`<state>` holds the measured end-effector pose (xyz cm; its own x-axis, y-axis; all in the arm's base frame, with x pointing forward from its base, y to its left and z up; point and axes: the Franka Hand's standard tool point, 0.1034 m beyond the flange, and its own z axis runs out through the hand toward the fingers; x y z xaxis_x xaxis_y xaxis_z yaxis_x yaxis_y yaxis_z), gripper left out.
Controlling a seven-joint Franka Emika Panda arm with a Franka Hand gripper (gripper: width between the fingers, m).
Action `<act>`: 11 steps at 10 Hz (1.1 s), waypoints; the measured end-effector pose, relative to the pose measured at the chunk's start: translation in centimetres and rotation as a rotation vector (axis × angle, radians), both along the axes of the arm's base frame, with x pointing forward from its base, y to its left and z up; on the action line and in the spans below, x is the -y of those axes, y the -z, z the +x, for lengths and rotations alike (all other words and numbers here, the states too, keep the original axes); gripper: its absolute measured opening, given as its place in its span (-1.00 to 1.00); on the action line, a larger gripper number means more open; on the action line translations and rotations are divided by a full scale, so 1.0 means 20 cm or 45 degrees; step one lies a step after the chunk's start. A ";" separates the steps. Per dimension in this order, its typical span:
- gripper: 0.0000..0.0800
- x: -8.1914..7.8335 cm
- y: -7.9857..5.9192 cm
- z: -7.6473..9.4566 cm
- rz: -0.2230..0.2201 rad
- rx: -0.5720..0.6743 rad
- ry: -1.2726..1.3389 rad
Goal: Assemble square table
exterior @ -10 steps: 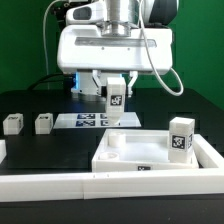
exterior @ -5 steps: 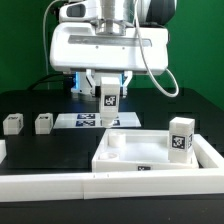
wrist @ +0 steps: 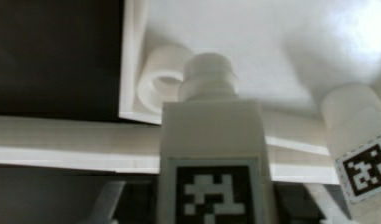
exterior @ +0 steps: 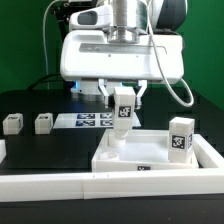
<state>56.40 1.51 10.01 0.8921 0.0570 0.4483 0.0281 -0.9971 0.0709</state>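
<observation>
Seating this leg well starts at the gripper [exterior: 122, 98]: I'd keep the grip firm and the leg plumb, shift across until peg and hole line up, then lower gently before any turning. The fingers are part-way closed, pinching the table leg [exterior: 121, 110] by its two sides and touching nothing else. The leg hangs upright, peg down, over the near corner of the square top [exterior: 150, 157] on the exterior view's left. In the wrist view the peg [wrist: 208, 68] looks just beside the corner hole [wrist: 164, 82], not yet in it. A second leg [exterior: 181, 138] stands upright toward the top's right side. A loose leg [exterior: 12, 124] and another loose leg [exterior: 43, 123] lie near the marker board [exterior: 85, 121].
</observation>
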 end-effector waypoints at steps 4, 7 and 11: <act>-0.28 -0.01 0.00 0.00 -0.003 0.000 -0.010; -0.27 0.11 0.00 0.00 0.009 -0.024 0.055; -0.27 0.23 -0.04 0.08 0.169 -0.112 0.245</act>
